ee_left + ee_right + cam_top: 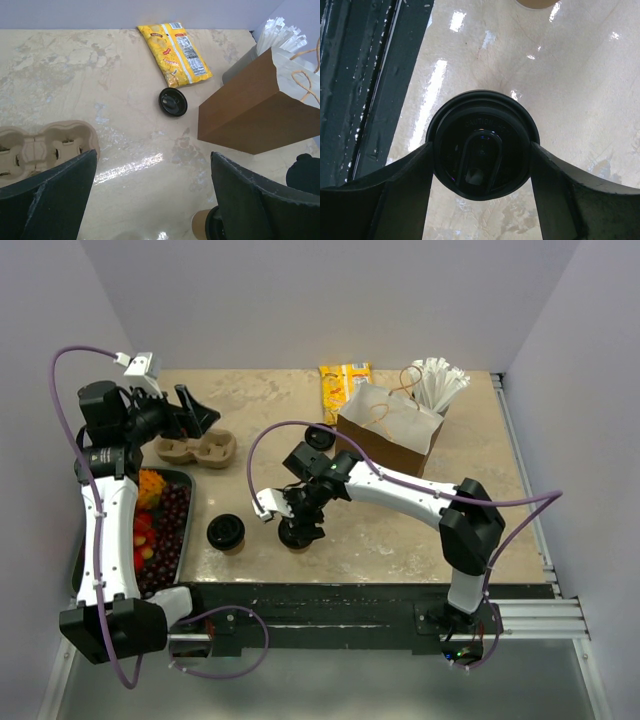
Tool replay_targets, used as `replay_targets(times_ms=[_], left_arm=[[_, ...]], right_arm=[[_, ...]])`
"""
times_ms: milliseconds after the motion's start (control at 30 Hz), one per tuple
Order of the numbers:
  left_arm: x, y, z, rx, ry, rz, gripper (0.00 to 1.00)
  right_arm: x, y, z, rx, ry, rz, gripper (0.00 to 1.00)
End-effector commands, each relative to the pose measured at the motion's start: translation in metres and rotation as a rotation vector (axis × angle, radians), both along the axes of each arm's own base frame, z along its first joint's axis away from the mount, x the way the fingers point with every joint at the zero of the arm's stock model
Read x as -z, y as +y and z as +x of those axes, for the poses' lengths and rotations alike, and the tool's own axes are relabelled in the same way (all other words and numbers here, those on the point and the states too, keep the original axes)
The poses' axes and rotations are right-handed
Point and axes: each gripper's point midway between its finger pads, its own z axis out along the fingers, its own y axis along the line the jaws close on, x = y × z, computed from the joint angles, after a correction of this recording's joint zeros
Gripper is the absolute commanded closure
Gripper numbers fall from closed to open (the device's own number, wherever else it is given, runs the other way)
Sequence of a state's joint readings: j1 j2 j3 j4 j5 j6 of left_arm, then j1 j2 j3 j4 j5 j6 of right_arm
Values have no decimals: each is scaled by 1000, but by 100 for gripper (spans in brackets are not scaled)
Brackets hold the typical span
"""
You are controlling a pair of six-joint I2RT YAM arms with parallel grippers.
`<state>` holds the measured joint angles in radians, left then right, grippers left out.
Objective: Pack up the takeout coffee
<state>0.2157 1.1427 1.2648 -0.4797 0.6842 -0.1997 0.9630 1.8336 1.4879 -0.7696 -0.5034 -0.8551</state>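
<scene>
1. My right gripper (481, 146) straddles a lidded cup (480, 125) mid-frame; whether it grips, I cannot tell.
2. My left gripper (152, 155), spread wide, hangs near the carrier (50, 145), upper left.
3. A tray (190, 502) of fruit (160, 522) sits at left on the beige surface (400, 530).

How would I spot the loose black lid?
Find the brown paper bag at the back. Just left of it, near the yellow snack packet, lies the black lid, flat on the table; the other two sit on cups.
</scene>
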Motion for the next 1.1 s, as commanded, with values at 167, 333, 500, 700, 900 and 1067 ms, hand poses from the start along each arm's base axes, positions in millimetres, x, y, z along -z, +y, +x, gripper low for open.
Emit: replay_targets(times_ms=[167, 333, 500, 700, 900, 1067], left_arm=[[-7, -3, 27, 7, -21, 4, 5], [-24, -47, 67, 110, -86, 80, 7], [-23, -124, 116, 294, -95, 73, 12], [-39, -216, 155, 509, -234, 18, 13], [-31, -289, 151, 621, -254, -16, 12], [-6, -317, 143, 625, -184, -20, 14]], right_arm=[[-95, -17, 15, 112, -179, 114, 51], [-158, -46, 14, 250, -218, 214, 55], [-214, -84, 20, 429, -294, 310, 57], [-258, -157, 50, 695, -361, 376, 60], [-288, -202, 52, 821, -430, 415, 62], [-326, -227, 57, 927, -481, 510, 63]])
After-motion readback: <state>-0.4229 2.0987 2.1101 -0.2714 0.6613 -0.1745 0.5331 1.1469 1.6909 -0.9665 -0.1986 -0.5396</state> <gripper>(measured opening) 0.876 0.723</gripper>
